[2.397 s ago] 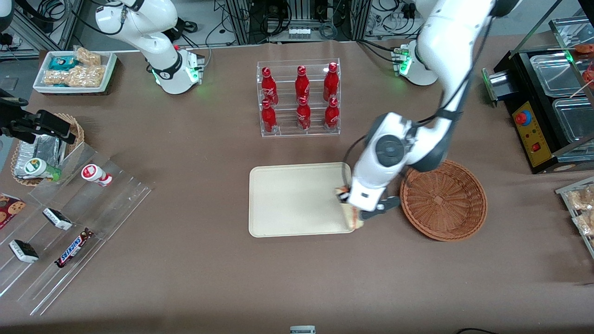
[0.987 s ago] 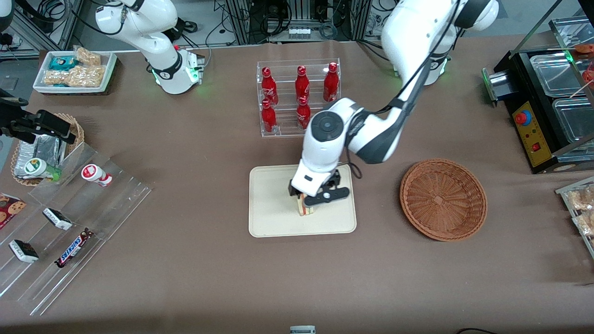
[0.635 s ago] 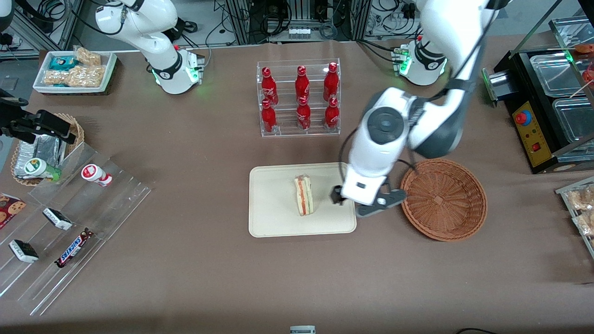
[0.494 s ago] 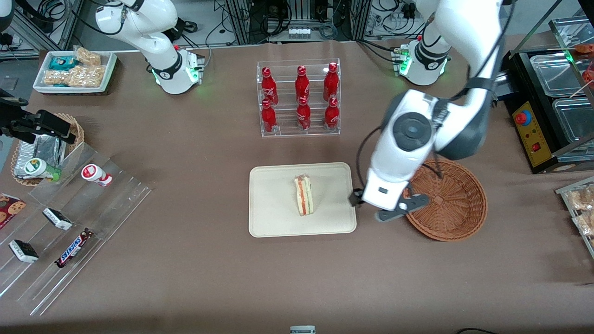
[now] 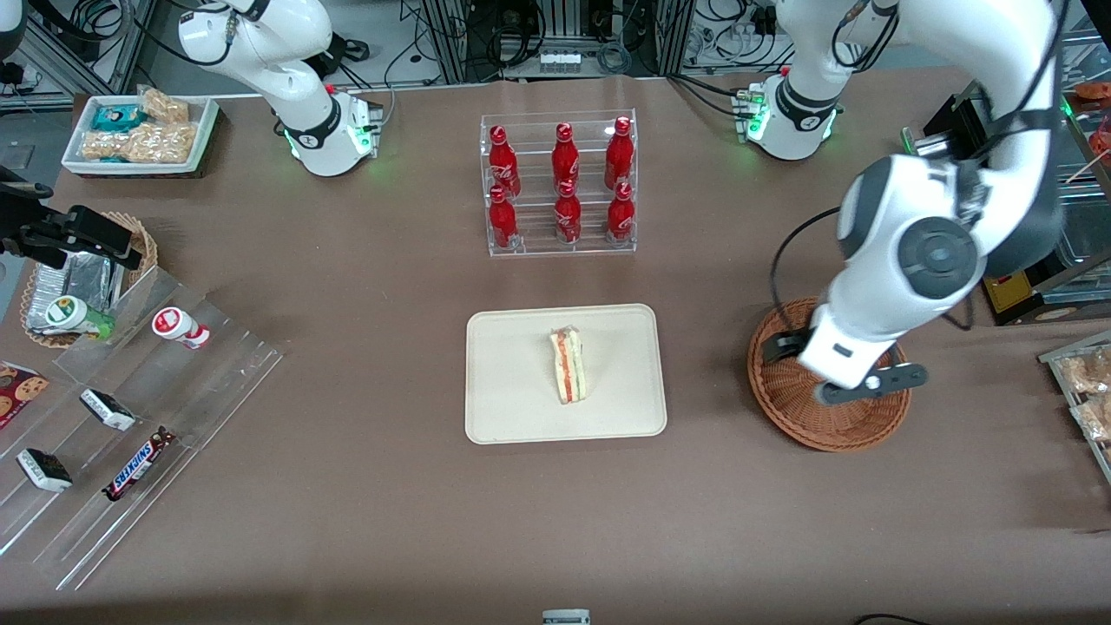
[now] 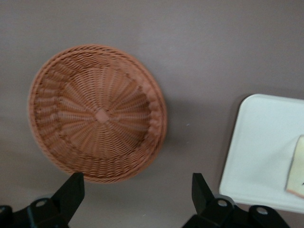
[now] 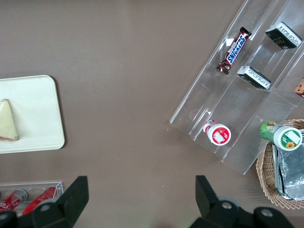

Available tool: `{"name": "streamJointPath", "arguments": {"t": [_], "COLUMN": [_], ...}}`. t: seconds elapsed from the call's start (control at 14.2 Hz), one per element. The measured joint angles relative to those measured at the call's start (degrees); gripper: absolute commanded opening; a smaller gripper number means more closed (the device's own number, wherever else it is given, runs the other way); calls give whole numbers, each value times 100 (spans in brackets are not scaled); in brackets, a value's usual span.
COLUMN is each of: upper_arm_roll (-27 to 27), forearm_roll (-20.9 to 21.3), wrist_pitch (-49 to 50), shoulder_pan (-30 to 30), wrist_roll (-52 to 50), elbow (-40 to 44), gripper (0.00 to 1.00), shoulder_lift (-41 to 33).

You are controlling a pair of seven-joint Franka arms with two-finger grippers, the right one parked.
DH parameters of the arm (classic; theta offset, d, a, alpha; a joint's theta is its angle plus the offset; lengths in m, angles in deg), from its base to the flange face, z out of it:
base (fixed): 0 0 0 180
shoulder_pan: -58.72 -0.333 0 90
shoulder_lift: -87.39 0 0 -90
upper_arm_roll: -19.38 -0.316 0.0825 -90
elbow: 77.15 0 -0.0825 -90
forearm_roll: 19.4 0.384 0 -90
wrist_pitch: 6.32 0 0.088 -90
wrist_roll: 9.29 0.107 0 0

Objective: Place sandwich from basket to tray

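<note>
The sandwich [image 5: 569,365] lies on the tray [image 5: 512,408], roughly at the tray's middle, with its red-orange and green filling stripe facing up; it has not shifted since half a second ago. The tray sits flat on the brown bench [image 5: 364,503], nearer the front camera than the clear rack of red bottles [image 5: 560,182].

What has changed is the left arm: half a second ago its gripper hung between the tray's edge and the basket's rim, and now the gripper [image 5: 829,369] has travelled toward the working arm's end of the bench and hangs above the basket [image 5: 785,412]. Its fingers [image 6: 71,190] are spread apart and hold nothing (the wrist view shows both black tips with only bare bench between them).

The basket has nothing in it; its woven bottom is plain in the wrist view [image 6: 97,114]. In that same view a corner of the tray [image 6: 266,152] and one edge of the sandwich [image 6: 295,168] show beside the basket, well apart from it.
</note>
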Motion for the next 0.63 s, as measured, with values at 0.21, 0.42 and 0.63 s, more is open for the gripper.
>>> {"name": "streamJointPath", "arguments": {"t": [0.21, 0.42, 0.63], "upper_arm_roll": [1, 4, 14], "forearm_roll": [-36, -208, -399], "wrist_pitch": [417, 800, 1100], "shoulder_pan": [-325, -628, -1076], "wrist_roll": [736, 1361, 1961], "elbow": [-43, -50, -57], "gripper": [100, 100, 100], "shoulder_lift": [-301, -624, -993]}}
